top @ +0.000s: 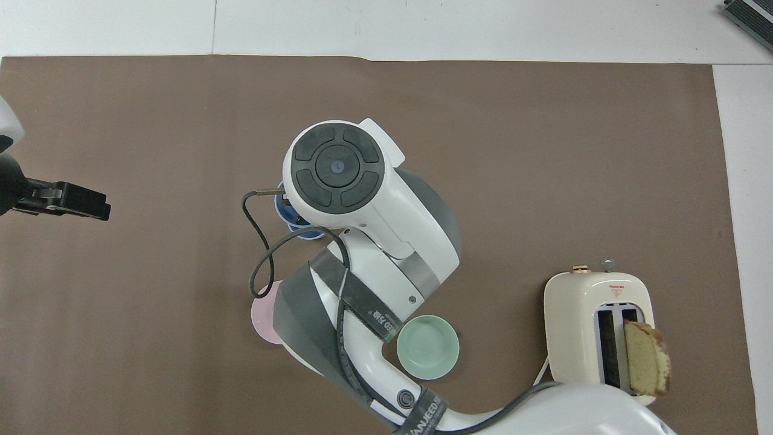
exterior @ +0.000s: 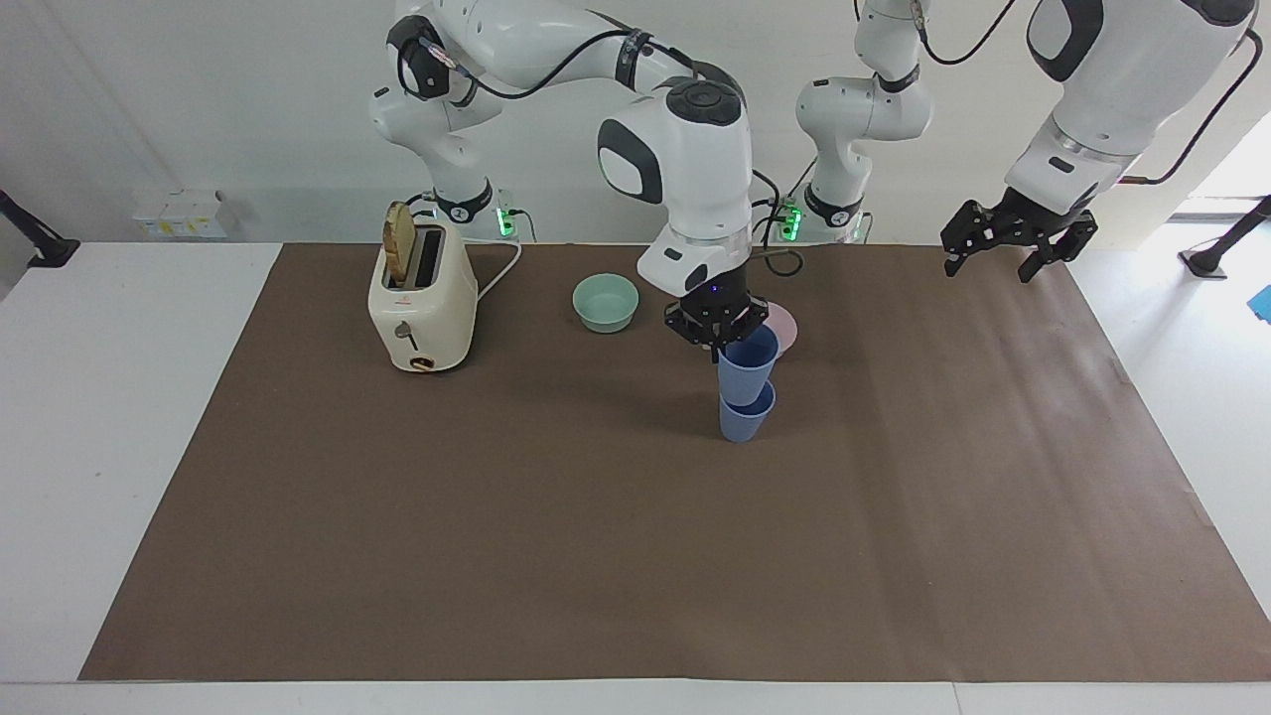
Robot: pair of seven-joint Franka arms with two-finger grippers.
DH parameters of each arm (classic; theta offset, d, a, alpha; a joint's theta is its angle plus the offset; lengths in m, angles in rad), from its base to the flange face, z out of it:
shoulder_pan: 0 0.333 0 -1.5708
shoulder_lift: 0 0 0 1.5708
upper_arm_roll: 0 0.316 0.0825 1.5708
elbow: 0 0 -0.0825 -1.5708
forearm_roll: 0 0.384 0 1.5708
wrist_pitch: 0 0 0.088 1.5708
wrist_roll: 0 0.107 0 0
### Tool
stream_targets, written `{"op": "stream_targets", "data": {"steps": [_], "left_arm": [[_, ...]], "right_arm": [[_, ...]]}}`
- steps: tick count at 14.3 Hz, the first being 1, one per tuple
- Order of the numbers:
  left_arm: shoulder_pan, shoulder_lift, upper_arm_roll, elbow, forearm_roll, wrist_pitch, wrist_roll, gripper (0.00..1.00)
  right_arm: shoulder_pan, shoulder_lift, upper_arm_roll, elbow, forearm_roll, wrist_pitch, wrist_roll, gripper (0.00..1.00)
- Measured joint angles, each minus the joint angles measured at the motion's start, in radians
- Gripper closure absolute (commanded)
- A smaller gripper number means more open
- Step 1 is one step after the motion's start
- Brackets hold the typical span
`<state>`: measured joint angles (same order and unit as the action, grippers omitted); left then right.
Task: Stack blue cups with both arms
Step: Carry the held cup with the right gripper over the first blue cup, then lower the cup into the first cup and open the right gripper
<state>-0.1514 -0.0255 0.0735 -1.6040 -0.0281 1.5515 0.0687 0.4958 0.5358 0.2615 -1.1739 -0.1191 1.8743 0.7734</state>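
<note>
My right gripper (exterior: 717, 338) is shut on the rim of one blue cup (exterior: 747, 362) and holds it upright directly over the second blue cup (exterior: 745, 419), which stands on the brown mat. The held cup's base is at the standing cup's mouth; I cannot tell whether they touch. In the overhead view the right arm hides both cups except for a blue sliver (top: 281, 205). My left gripper (exterior: 1018, 243) is open and empty, and waits raised over the mat's edge at the left arm's end; it also shows in the overhead view (top: 90, 208).
A pink bowl (exterior: 786, 326) sits just nearer to the robots than the cups, partly hidden. A teal bowl (exterior: 606, 302) and a cream toaster (exterior: 422, 303) holding a bread slice (exterior: 398, 253) stand toward the right arm's end.
</note>
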Motion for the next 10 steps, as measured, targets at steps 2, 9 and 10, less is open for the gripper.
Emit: {"op": "stream_targets", "data": {"steps": [2,9,10], "left_arm": [[0.000,0.000,-0.002,0.000,0.000,0.000,0.000,0.00],[0.000,0.000,-0.003,0.000,0.000,0.000,0.000,0.00],[0.000,0.000,-0.003,0.000,0.000,0.000,0.000,0.00]], "right_arm": [[0.000,0.019,0.000,0.000,0.000,0.012,0.000,1.00],[0.018,0.076,-0.001,0.000,-0.014,0.051,0.000,1.00],[0.018,0.079,-0.001,0.000,-0.018,0.050,0.000,1.00]]}}
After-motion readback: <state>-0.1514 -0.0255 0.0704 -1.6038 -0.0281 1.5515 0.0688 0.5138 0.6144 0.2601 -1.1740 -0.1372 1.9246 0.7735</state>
